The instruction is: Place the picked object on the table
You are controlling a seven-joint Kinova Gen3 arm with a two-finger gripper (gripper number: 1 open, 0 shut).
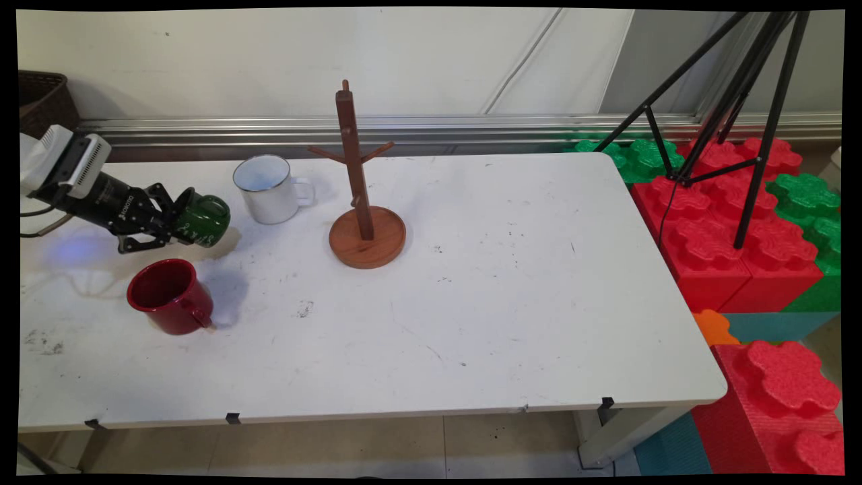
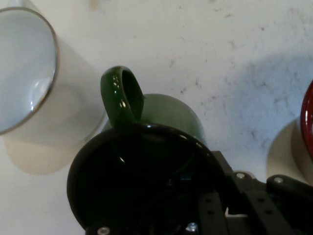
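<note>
- A green mug [image 1: 205,219] is gripped at its rim by the black two-finger gripper [image 1: 176,219], which reaches in from the left side of the white table [image 1: 471,303].
- The green mug is held tipped on its side, its mouth turned toward the gripper and its base pointing right; whether its lower side touches the tabletop cannot be told.
- In the hand view, the green mug's [image 2: 146,161] dark opening is seen facing the camera, with its handle [image 2: 122,95] standing up at the top and the gripper [image 2: 217,208] linkage clamped over the rim at lower right.
- A white enamel mug [image 1: 268,189] with a dark rim is seen upright just beyond and to the right of the green mug, apart from it, its handle turned right.
- A red mug [image 1: 171,296] is seen upright nearer the table's front, below the gripper, near but not touching.
- A wooden mug tree [image 1: 361,202] on a round base is placed to the right of the white enamel mug, with its pegs bare.
- Red and green foam blocks [image 1: 734,222] and a black tripod [image 1: 734,108] are seen beyond the table's right end.
</note>
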